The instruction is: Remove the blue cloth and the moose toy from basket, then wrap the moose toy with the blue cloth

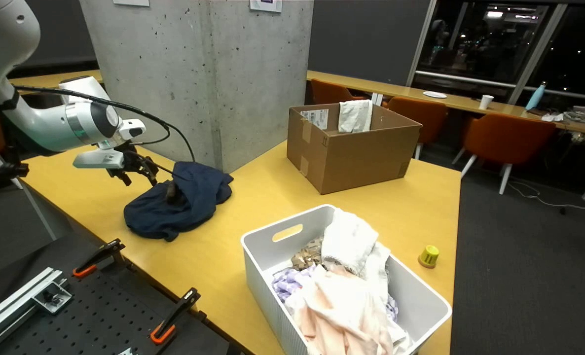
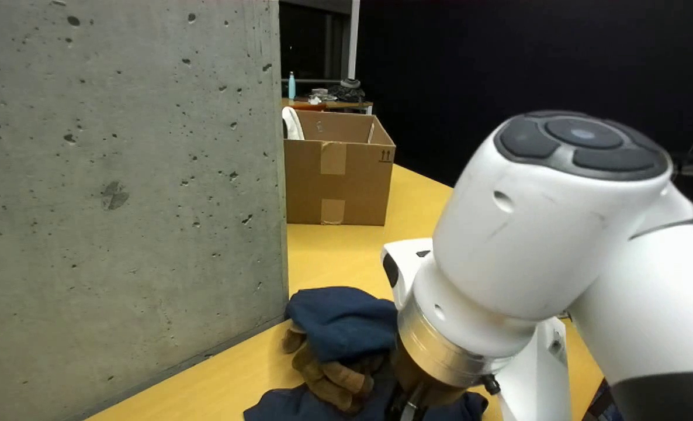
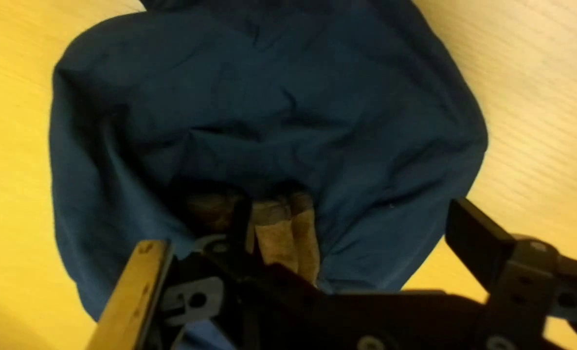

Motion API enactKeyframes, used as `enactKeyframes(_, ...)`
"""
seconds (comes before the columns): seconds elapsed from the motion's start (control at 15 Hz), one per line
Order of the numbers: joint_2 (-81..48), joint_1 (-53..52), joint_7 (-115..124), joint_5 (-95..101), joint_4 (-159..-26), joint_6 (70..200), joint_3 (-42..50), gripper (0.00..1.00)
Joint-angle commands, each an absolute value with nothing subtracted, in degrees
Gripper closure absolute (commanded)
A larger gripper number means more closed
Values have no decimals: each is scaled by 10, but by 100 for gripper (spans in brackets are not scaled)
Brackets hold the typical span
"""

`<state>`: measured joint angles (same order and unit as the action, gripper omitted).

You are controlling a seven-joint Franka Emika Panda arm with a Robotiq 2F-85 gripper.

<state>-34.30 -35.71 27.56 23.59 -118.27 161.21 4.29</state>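
Moose toy [image 2: 329, 377] peeks from the blue cloth [image 3: 269, 116]; my gripper [image 1: 140, 180] is spread wide, empty; I should pinch only the cloth's edge.

Moose toy [image 3: 279, 238]: partly under the blue cloth [image 3: 279, 92]; you cannot tell which of its brown parts show. Wrist view: your gripper [image 3: 351, 216] covers some of it and runs off the bottom edge, dark and blurred. In an exterior view you lose one side of the cardboard box [image 2: 352, 190] behind the concrete pillar [image 2: 130, 175]; in an exterior view the basket [image 1: 268, 296] is cut off at the lower edge.
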Motion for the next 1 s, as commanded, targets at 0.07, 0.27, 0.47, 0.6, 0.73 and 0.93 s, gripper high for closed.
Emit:
enactKeyframes(0.07,-371,-356,204,224,-1200,1715,30,0)
enactKeyframes(0.27,-416,-326,133,190,-1174,1740,-9,0)
enactKeyframes(0.47,-461,-283,60,160,-1143,1738,-58,0)
enactKeyframes(0.6,-488,-257,22,149,-1121,1730,-85,0)
enactKeyframes(0.73,-512,-229,-13,141,-1100,1723,-107,0)
enactKeyframes(0.93,-538,-202,-50,138,-1076,1709,-129,0)
